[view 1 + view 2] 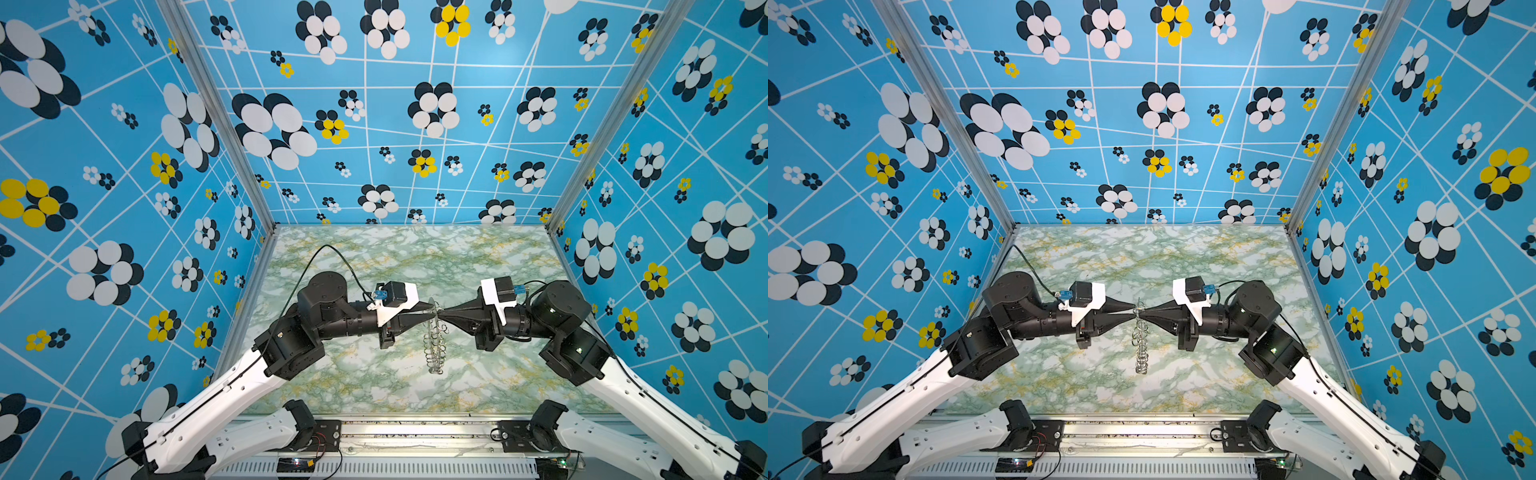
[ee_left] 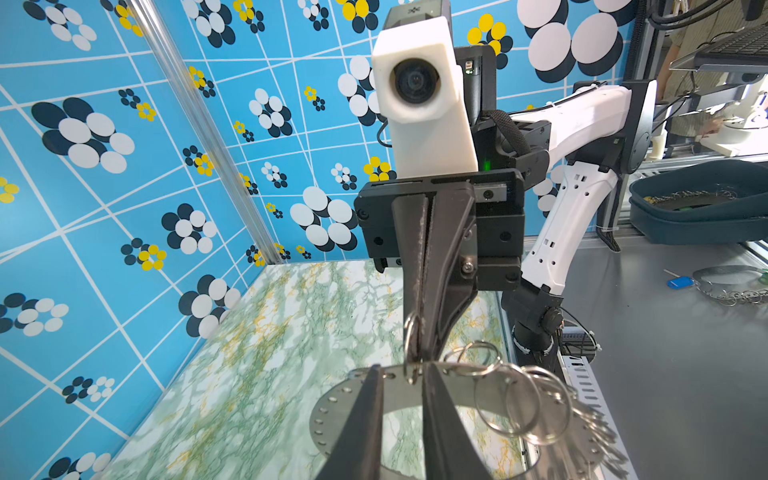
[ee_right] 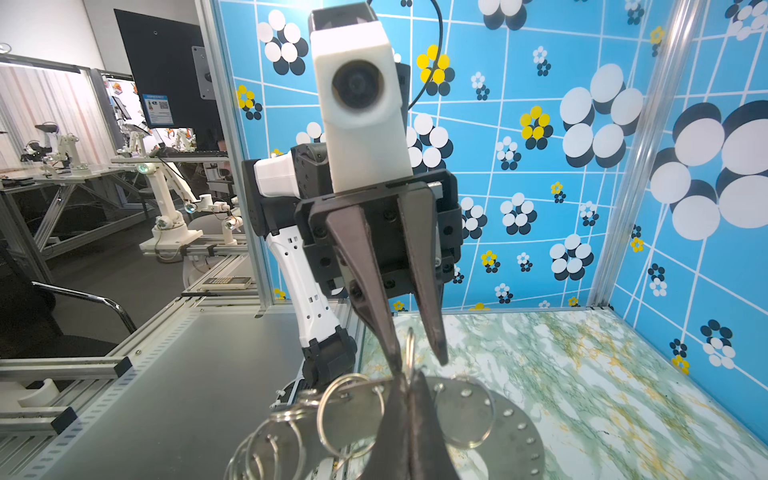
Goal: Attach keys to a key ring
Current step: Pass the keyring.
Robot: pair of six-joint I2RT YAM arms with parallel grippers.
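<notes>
Above the middle of the marble-patterned table [image 1: 374, 386], between blue flowered walls [image 1: 124, 208], the two arms meet tip to tip. The right gripper [image 2: 417, 353] reaches in from the right, its jaws pressed together on the rim of the ring [image 2: 345, 409], which it holds off the surface. The ring is a flat grey plate with a wide centre hole and small holes along its edge. In both top views it is seen edge-on, as a thin line running from far to near between the two grippers. A bunch of wire loops [image 2: 519, 409] hangs from its nearer part. The left gripper [image 3: 417, 359] reaches in from the left, its fingers [image 3: 388, 332] a little apart and closed on nothing. A single upright loop [image 3: 410, 347] at the rim rises between them. Whether a fingertip touches this loop cannot be told. Outside the cell, on a grey bench [image 2: 665, 374], lies a blue tag [image 2: 679, 283].
</notes>
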